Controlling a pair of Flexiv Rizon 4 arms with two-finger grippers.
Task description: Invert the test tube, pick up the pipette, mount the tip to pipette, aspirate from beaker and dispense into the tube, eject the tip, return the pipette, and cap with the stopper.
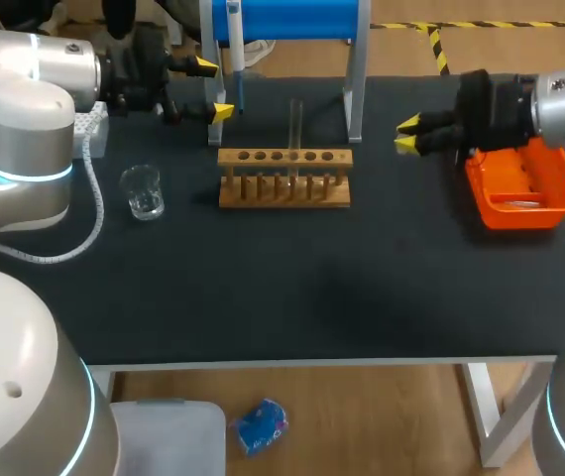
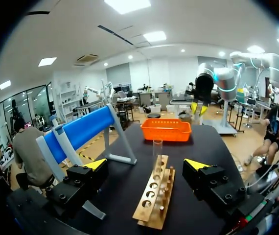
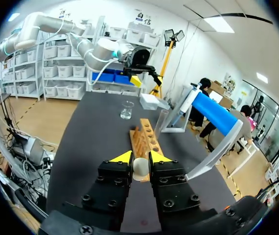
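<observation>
Between the right gripper's [image 3: 140, 157] yellow-tipped fingers sits a pale round stopper [image 3: 140, 168], pinched from both sides, so this tool is closed on it and touches nothing else. Ahead of those fingers lies the wooden rack [image 3: 147, 141], seen end-on, its long axis running away from the gripper. In one of the rack's middle holes stands the test tube [image 1: 296, 124], upright, mouth up and uncapped. From above, the stopper is off to the tube's right and well apart from it, with bare tabletop between. I judge that capping calls for the right arm to carry the stopper across to a spot over the tube's mouth, then press it down along the tube's vertical axis. Beyond the rack, the left gripper [image 1: 212, 90] hangs with its fingers spread wide and nothing between them, just beside the pipette [image 1: 235, 50], which hangs upright on the blue stand [image 1: 282, 20]. Whether a finger touches it I cannot tell.
</observation>
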